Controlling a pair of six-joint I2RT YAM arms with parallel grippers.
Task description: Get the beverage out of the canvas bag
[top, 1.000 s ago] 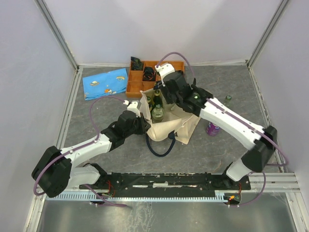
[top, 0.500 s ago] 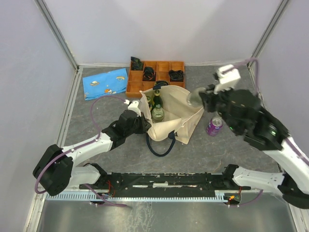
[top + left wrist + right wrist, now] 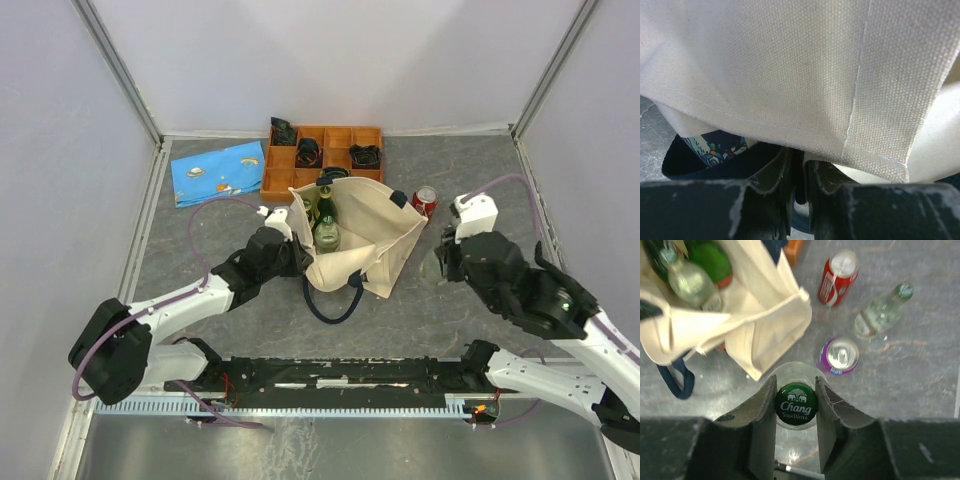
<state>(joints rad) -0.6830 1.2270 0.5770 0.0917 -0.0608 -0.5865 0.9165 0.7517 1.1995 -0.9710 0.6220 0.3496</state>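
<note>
Neighbouring the bottle [image 3: 796,404]: purple can [image 3: 838,356], red can [image 3: 839,277].

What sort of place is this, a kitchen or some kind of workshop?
Probably a robot test booth: plain white walls on metal framing enclose a grey table, two robot arms are bolted along its near edge, and props include a canvas bag and an orange tray.

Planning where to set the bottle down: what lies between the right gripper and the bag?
Nothing: only a strip of bare table separates the right gripper, holding a bottle, from the bag, seen in the right wrist view.
</note>
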